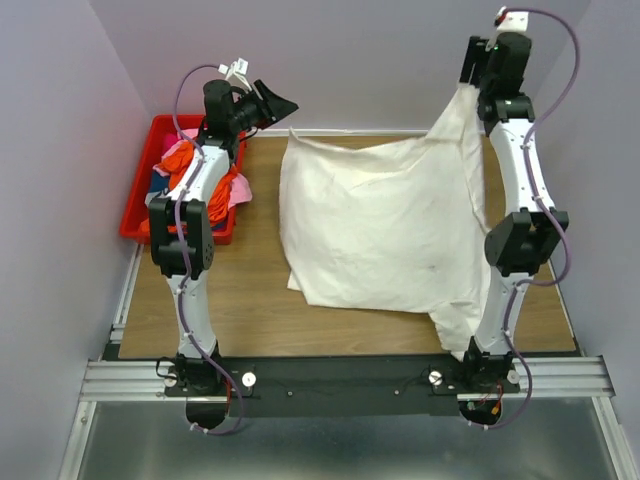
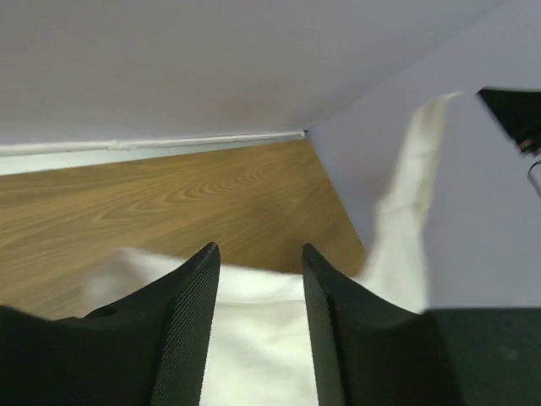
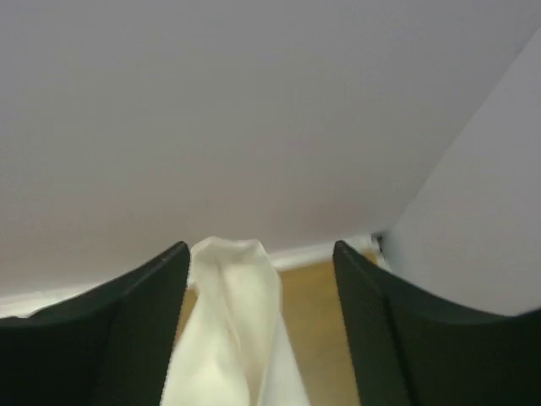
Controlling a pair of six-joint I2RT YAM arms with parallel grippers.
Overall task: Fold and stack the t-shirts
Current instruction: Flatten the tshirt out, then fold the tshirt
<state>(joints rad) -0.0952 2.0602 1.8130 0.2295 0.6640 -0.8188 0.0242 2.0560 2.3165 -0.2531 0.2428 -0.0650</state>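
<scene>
White cloth covers the middle of the table [image 1: 250,300]: the white t-shirt [image 1: 385,230] lies spread there, its far right corner rising to the right hand [image 3: 260,247], whose fingers stand apart with bunched cloth loose between them. The left hand [image 2: 258,254] hangs at the far left, fingers apart and empty. I judge this the spreading step, so that corner must drop flat before the first fold. Counted: one white shirt, and one red bin [image 1: 135,215] holding an orange-red shirt [image 1: 176,158], a pink shirt [image 1: 243,197] and a dark blue-patterned shirt [image 1: 160,185].
</scene>
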